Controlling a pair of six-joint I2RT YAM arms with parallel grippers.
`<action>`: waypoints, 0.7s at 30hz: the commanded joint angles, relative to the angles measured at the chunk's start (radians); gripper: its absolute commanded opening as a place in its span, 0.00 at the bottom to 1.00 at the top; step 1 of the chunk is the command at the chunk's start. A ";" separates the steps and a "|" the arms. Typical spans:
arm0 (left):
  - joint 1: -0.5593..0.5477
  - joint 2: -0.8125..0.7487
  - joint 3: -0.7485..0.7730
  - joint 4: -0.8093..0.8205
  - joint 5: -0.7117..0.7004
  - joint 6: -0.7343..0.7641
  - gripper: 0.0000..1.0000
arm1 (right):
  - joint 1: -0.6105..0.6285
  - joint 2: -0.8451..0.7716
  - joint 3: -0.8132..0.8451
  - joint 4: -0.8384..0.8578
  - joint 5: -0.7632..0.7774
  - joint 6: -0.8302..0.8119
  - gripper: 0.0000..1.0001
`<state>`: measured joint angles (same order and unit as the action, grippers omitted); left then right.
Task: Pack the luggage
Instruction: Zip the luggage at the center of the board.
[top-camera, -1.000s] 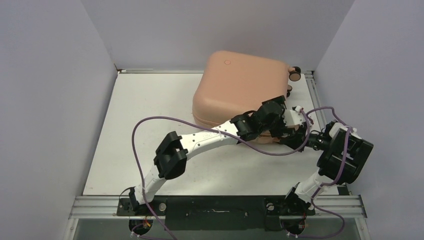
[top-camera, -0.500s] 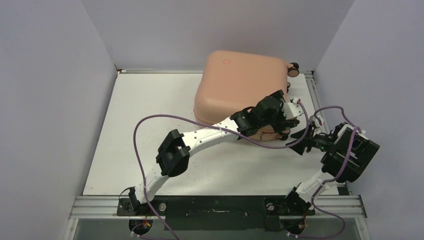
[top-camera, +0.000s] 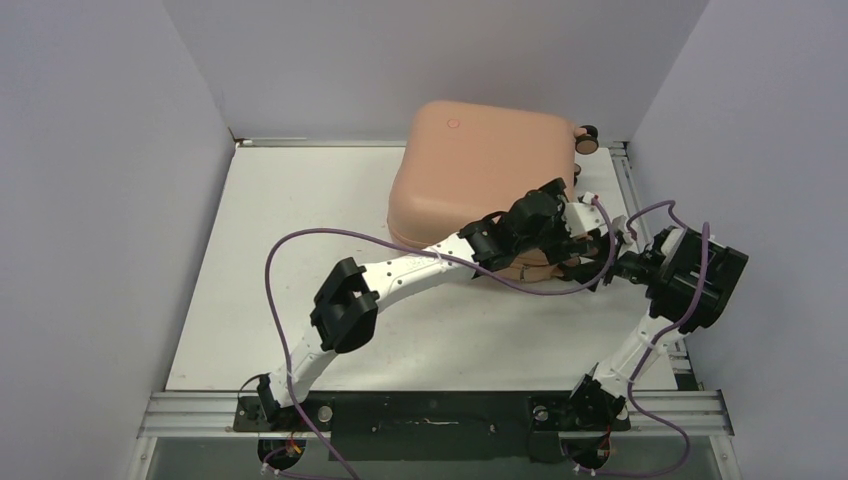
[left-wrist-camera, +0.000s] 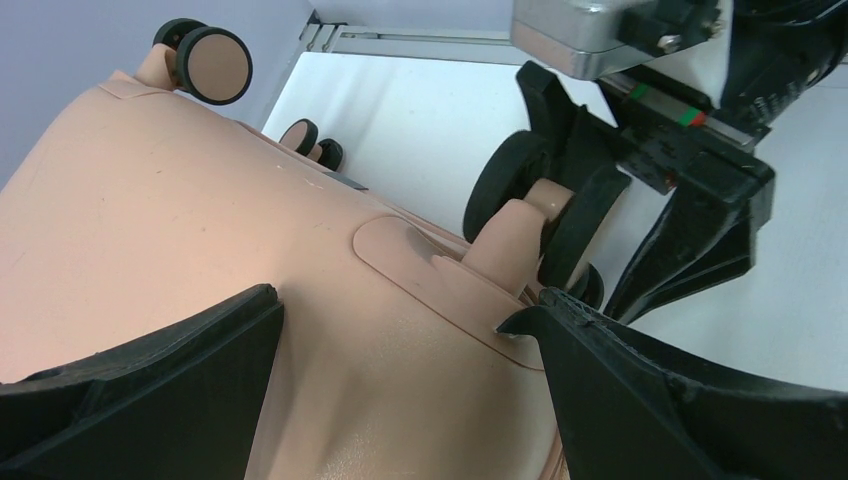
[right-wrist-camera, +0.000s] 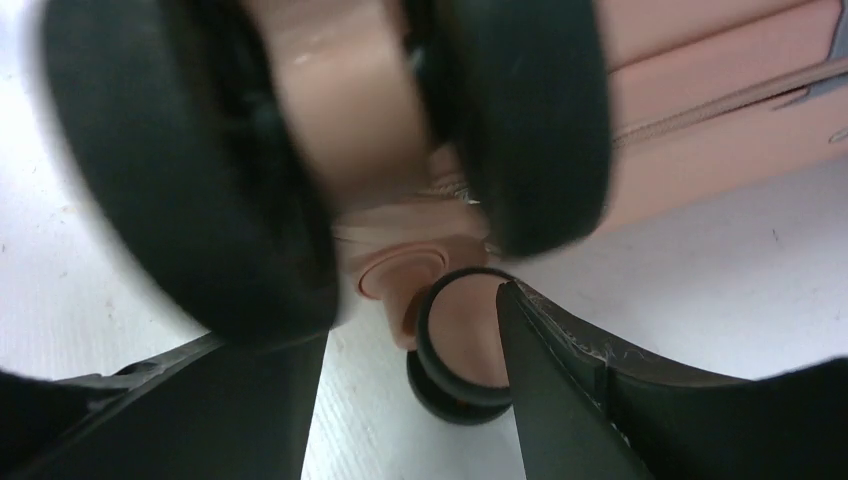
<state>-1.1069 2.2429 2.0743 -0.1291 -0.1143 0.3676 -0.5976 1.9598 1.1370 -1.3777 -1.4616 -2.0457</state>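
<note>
Right gripper (right-wrist-camera: 412, 320): standing with jaws spread, straddling a black-tyred wheel (left-wrist-camera: 503, 180) at the luggage's near right corner; not showing whether the pads are touching the tyre.
Left gripper (left-wrist-camera: 390, 310): hanging with jaws spread wide, gripping nothing, hovering just above the peach shell beside that same wheel.
Reason for this placing, judged: probably working the case by its corner from both sides, for steadying or turning it.
Luggage (top-camera: 470, 170): lying flat with its shell shut on the table (top-camera: 300, 250), toward the far right corner, wheels pointing right.
Packing, judged: looking close to done, going by the shut shell; not showing whether the zip is fastened.
Markings: showing only a tiny red round logo (top-camera: 453, 124) on the top shell, too small for reading; offering no other legible writing on shell or arms.
</note>
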 joint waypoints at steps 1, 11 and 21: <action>0.042 0.030 -0.056 -0.222 -0.012 -0.080 0.98 | 0.038 0.025 0.055 -0.026 -0.139 -0.199 0.62; 0.042 0.030 -0.050 -0.231 -0.012 -0.079 0.98 | 0.076 0.093 0.158 -0.029 -0.151 -0.212 0.60; 0.042 0.046 -0.033 -0.244 -0.009 -0.081 0.98 | 0.112 0.065 0.167 -0.026 -0.151 -0.250 0.44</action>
<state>-1.1011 2.2387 2.0727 -0.1322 -0.0998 0.3511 -0.5152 2.0556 1.2747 -1.3792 -1.4849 -2.0460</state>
